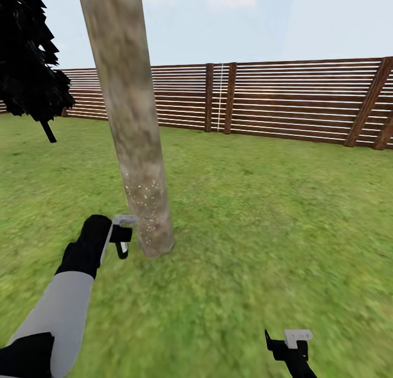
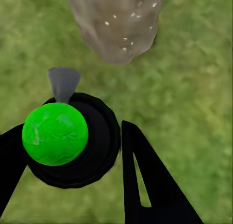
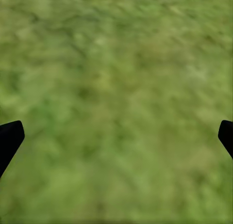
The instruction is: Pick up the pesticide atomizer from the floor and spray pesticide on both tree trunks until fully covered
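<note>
One tree trunk (image 1: 134,121), thick and pale grey-beige, rises from the grass floor (image 1: 245,214) left of centre in the head view. White specks dot its lower part. My left gripper (image 1: 121,237) hangs just left of the trunk's base, shut on the pesticide atomizer (image 1: 125,221). In the left wrist view the atomizer (image 2: 55,133) has a bright green round top on a black body, and its grey nozzle points at the speckled tree trunk (image 2: 116,25) close ahead. My right gripper (image 1: 289,341) is low at the bottom right, open over bare grass (image 3: 116,88) with nothing between its fingers.
A brown slatted wooden fence (image 1: 284,100) runs across the back of the lawn. A dark-leaved thin-stemmed tree (image 1: 30,61) stands at the far left. Open grass stretches to the right of the trunk and toward the fence.
</note>
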### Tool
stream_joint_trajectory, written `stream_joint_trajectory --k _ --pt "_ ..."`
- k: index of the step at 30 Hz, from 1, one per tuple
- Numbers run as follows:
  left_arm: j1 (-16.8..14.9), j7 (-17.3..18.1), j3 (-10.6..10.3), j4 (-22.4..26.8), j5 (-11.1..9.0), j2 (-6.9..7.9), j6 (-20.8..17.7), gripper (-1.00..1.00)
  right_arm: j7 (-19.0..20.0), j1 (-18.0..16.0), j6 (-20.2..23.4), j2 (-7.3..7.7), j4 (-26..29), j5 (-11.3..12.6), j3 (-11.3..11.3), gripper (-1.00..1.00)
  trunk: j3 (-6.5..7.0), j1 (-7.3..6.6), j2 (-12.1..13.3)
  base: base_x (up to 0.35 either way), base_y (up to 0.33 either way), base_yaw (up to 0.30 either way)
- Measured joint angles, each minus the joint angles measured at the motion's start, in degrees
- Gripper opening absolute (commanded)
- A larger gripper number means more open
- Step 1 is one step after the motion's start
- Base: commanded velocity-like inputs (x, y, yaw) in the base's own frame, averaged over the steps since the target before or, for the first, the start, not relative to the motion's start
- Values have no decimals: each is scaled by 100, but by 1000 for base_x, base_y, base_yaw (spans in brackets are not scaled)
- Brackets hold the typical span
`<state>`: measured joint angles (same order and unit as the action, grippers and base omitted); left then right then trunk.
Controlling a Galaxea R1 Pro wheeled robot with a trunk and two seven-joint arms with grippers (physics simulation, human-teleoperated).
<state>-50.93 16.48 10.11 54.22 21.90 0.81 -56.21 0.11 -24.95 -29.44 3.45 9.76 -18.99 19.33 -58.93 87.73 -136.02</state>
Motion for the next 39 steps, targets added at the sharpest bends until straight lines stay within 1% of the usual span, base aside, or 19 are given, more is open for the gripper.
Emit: stream_joint_trajectory --k 1,2,5,7,11,17,20,25,28,30,32,33,34,35,36,37,38,39 --pt "152 -3 4 -1 -6 -13 31 -100 -1 2 0 0 0 0 0 100 0 0 0 0 0 0" --pt "215 -4 6 0 9 -16 41 -100 -2 1 0 -1 0 0 0 100 0 0 0 0 0 0" --pt "319 -12 22 -36 17 5 49 -100 -2 -1 0 -2 -1 0 0 100 1 0 0 0 0 0" --pt "365 -34 50 -166 13 26 51 -100 -2 1 1 -2 -6 0 0 100 1 0 0 0 0 0" --pt "506 -335 64 -257 10 33 51 -100 -2 0 0 -2 -6 1 1 100 1 -1 0 118 34 0" --pt "523 -416 83 -550 -5 33 47 -100 -2 0 0 -2 -9 0 0 100 1 0 0 320 146 0" --pt "523 -425 87 -589 -11 33 48 -100 -2 1 0 -2 -9 0 0 100 1 -1 0 277 154 0" --pt "523 -425 96 -596 -32 27 48 -100 6 3 0 -2 -9 -1 0 100 1 -1 0 32 17 0" --pt "523 -426 89 -627 -33 -19 48 -100 0 0 0 -2 -9 0 0 100 1 -1 0 1 1 0" --pt "524 -424 94 -863 -46 -26 89 -100 -1 -1 0 -2 -9 0 0 100 1 0 0 0 0 0" --pt "601 -462 96 -1112 -36 -27 551 -100 5 1 0 -2 -9 0 0 100 0 0 0 0 0 0" --pt "645 -549 101 -1182 -27 -27 736 -100 6 2 0 -2 -9 0 0 100 1 0 0 0 0 0" --pt "667 -628 106 -1223 -32 -28 815 -100 6 1 0 -2 -9 0 0 100 1 0 0 0 0 0" --pt "692 -743 180 -1264 -46 -27 895 -100 8 1 0 -2 -9 -3 0 100 1 0 0 0 0 0" --pt "747 -856 633 -1315 -93 -27 1150 -100 14 1 0 -2 -9 -8 0 100 0 0 0 0 0 0" --pt "761 -873 759 -1400 -151 -28 1343 -100 14 1 0 -2 -9 -8 0 100 1 0 0 16 -6 0" --pt "769 -883 830 -1669 -161 -18 1692 -100 8 1 0 -2 -9 -9 0 100 0 0 0 58 -71 0" --pt "768 -885 842 -1742 -149 0 1763 -100 8 0 0 -2 -9 -9 0 100 1 -1 0 88 -151 0"
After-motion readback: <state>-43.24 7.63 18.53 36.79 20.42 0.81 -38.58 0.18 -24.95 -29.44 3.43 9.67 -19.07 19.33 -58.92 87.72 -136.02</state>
